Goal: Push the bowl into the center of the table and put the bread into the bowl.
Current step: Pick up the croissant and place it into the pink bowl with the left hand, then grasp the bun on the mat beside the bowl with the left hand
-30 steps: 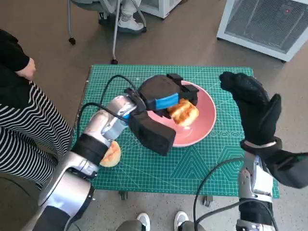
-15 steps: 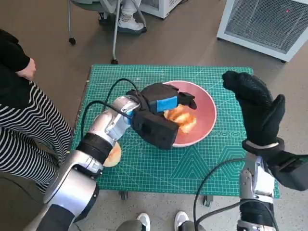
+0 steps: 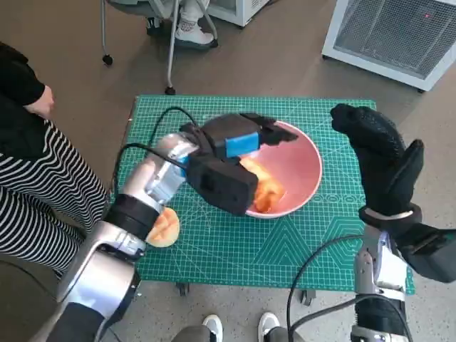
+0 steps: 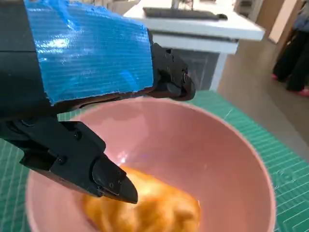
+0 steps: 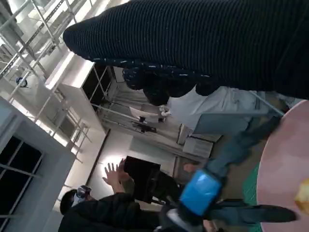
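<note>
Fingers (image 4: pixel 104 176) of the left hand (image 3: pixel 239 142) are spreading, holding nothing, above golden bread (image 3: pixel 262 189) lying in the pink round bowl (image 3: pixel 303 171); the right hand (image 3: pixel 381 160) is hanging open beside them.

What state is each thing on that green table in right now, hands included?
Bowl: upright on the mat, one bread inside.
Bread in bowl: lying loose on the bowl's floor, no finger on it.
Second bread: on the mat by the left forearm, outside the bowl.
Left hand: above the bowl, fingers apart, holding nothing.
Right hand: raised off the table beside the bowl, fingers spread, empty.
Mat: flat, covering the table.
</note>
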Available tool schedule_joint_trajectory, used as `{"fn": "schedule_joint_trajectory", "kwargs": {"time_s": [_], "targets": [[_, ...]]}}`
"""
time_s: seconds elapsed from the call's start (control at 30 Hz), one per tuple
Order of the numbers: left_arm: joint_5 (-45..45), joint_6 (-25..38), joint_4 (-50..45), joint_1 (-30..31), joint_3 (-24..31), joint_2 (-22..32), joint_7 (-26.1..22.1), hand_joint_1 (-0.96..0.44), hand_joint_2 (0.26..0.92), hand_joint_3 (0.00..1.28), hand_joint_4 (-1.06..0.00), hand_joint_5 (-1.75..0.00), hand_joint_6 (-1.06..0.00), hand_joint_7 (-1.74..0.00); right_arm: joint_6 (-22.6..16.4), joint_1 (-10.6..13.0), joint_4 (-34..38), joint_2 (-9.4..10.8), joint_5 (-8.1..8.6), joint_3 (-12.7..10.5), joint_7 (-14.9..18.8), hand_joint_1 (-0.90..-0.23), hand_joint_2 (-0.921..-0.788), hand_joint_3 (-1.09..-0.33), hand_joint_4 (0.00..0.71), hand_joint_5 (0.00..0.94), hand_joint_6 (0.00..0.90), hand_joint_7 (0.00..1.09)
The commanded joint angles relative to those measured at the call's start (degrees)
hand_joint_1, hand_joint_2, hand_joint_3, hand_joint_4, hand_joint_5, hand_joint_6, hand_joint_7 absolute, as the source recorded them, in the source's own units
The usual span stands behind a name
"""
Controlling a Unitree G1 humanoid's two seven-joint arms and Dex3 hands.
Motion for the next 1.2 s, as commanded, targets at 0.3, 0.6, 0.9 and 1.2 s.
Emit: {"fn": "schedule_joint_trajectory", "kwargs": {"time_s": [0.3,0.6,0.9,1.2], "targets": [[-11.2,-0.6,-22.3,12.0,11.3,15.1,-9.2,-0.36,0.774,0.00,-0.13,0.00,-0.27,-0.04,0.3,1.6,-0.2,0.0,0.42,0.2,-0.1,-0.779,-0.921,-0.829,0.121,0.000,0.044,0.46],[-15.5,-3.8,-30.5,22.1,18.5,23.5,-10.0,-0.39,0.794,0.01,-0.08,0.00,-0.25,-0.03,0.2,1.1,0.5,0.0,0.48,0.4,0.1,-0.766,-0.921,-0.834,0.121,0.000,0.044,0.46],[-17.8,1.9,-39.1,30.4,23.1,28.9,-13.5,-0.36,0.782,0.00,-0.09,-0.01,-0.27,-0.04,0.2,0.8,0.9,0.0,0.69,0.6,0.4,-0.766,-0.921,-0.837,0.122,0.001,0.045,0.46],[-21.8,2.7,-42.2,37.8,26.3,31.4,-16.4,-0.29,0.743,0.00,-0.11,-0.01,-0.29,-0.04,0.3,0.7,1.3,-0.3,1.29,0.5,1.2,-0.767,-0.921,-0.836,0.118,0.000,0.046,0.46]]}}
